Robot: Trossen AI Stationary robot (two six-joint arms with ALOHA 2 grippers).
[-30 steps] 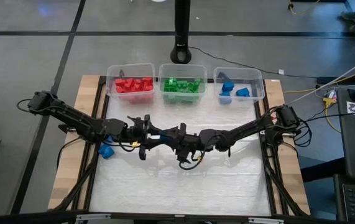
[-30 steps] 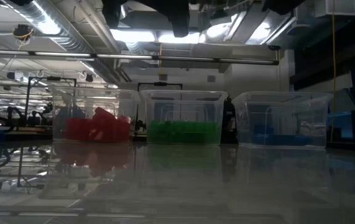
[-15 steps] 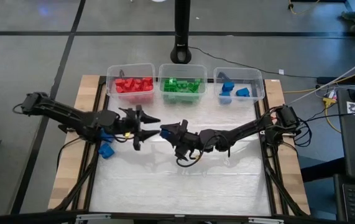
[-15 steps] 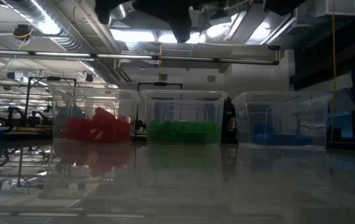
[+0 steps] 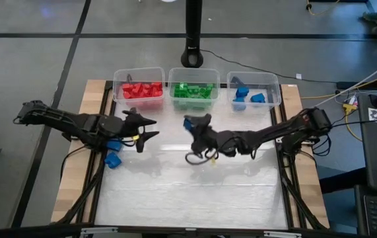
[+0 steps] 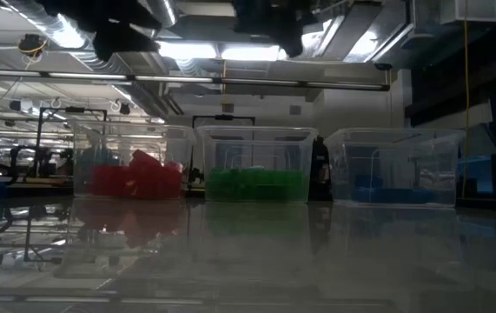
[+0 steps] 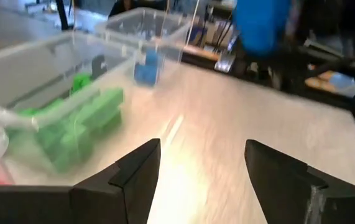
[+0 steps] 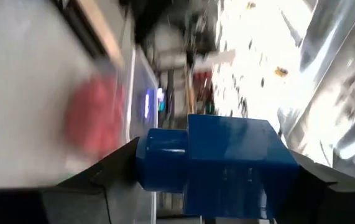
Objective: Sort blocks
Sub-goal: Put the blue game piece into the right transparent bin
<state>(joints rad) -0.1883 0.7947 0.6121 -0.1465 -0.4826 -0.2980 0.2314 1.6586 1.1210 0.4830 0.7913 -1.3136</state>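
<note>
My right gripper [image 5: 191, 124] is over the table's middle, in front of the green bin, shut on a blue block [image 8: 227, 162]. That block also shows as a blue blur [image 7: 261, 25] in the left wrist view. My left gripper [image 5: 150, 129] hangs open over the left half of the table, a short way left of the right one, and holds nothing [image 7: 202, 155]. Red blocks [image 5: 142, 90], green blocks [image 5: 193, 91] and blue blocks [image 5: 247, 96] lie in three clear bins. Two more blue blocks [image 5: 113, 160] lie at the table's left edge under the left arm. My right gripper pinches the blue block between its two fingers [image 8: 102, 180], one on each of two opposite sides. A round stud [image 8: 161, 155] of the block lies between the fingers, pointing at one of them. The block is lifted clear of the table, and the gripper points toward the table's left and far side.
The three clear bins stand in a row along the far edge: red [image 5: 117, 84], green [image 5: 172, 82], blue [image 5: 275, 86]. A black camera post [image 5: 192, 39] rises behind them. The white table top [image 5: 195, 192] lies bare toward the near edge.
A second ago both grippers met nose to nose at the table's middle. Since then my left gripper has drawn back toward the left edge, empty. My right gripper has kept the blue block, swung toward the far edge and the bins, and turned.
</note>
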